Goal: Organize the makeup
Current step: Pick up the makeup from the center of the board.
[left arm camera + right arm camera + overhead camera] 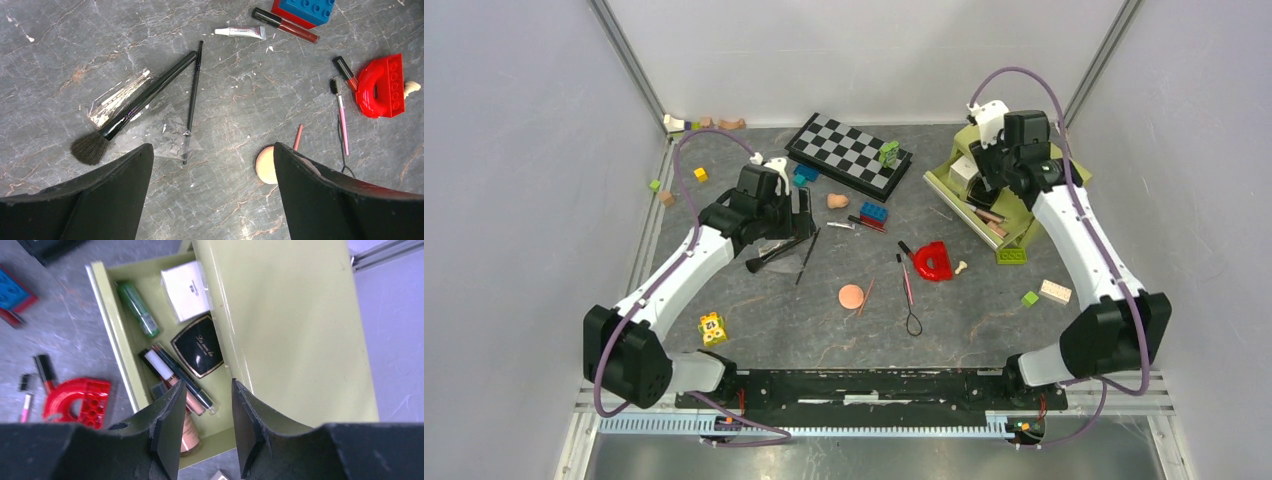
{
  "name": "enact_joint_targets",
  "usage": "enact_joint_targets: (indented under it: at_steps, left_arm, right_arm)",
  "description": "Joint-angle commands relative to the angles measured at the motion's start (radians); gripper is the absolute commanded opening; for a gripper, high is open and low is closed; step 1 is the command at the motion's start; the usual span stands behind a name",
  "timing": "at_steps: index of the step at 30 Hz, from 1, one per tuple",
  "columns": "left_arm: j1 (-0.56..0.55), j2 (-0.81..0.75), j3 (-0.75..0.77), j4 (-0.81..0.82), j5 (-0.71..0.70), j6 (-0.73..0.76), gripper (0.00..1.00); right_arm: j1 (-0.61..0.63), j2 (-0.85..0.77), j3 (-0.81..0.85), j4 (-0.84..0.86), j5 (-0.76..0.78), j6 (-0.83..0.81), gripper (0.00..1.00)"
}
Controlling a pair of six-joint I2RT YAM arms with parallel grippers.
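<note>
My left gripper [212, 150] hangs open over bare table, just below a big black-handled brush [135, 107] and a thin black pencil [192, 100] lying on a clear wrapper [165, 130]. A round peach puff [265, 165] peeks out beside its right finger, with a pink pencil [298, 137] next to it. A white tube [242, 32] and a dark-red gloss [287, 25] lie farther off. My right gripper [208, 385] stands open and empty above the green drawer [107, 315]. The drawer holds a dark compact [197, 346], a white compact [187, 290], a green tube [139, 310], gloss tubes [180, 377] and a tan bottle [190, 432].
A red horseshoe-shaped piece [934, 262] lies mid-table with a pink-handled brush [341, 117] and a small red gloss [346, 72] beside it. A chessboard [849, 150] sits at the back. A blue brick [873, 212] and other toy bricks, one of them yellow [713, 328], are scattered around.
</note>
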State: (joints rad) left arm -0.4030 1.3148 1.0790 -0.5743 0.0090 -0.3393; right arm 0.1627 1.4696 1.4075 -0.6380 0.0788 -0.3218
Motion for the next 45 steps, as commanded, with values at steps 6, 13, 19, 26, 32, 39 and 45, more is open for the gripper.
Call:
enact_joint_targets:
  at_steps: [6,13,19,26,32,39,45]
  left_arm:
    - [0.006,-0.096,-0.004,-0.029,-0.087,0.031,1.00]
    - [0.006,-0.151,-0.010,-0.072,-0.078,-0.032,1.00]
    - [0.006,-0.170,-0.015,-0.095,-0.087,-0.055,1.00]
    - [0.006,-0.194,-0.012,-0.105,-0.119,-0.051,1.00]
    - [0.007,-0.196,-0.010,-0.119,-0.139,0.006,1.00]
    - [0.008,-0.187,-0.024,-0.117,-0.183,0.040,1.00]
    - [0.007,-0.196,-0.084,-0.082,-0.195,0.066,1.00]
  right_arm:
    - [0.018,-0.260,-0.190,0.219,-0.168,0.299,0.46]
    - [0.018,-0.412,-0.315,0.219,-0.185,0.391,0.54]
    - [0.018,-0.472,-0.404,0.135,-0.179,0.392,0.63]
    - [0.018,-0.521,-0.475,0.133,-0.220,0.405,0.70]
    - [0.078,-0.525,-0.482,0.172,-0.181,0.463,0.72]
    - [0.385,-0.385,-0.448,0.210,-0.003,0.537,0.70]
    - [0.462,-0.165,-0.392,0.210,-0.044,0.463,0.67]
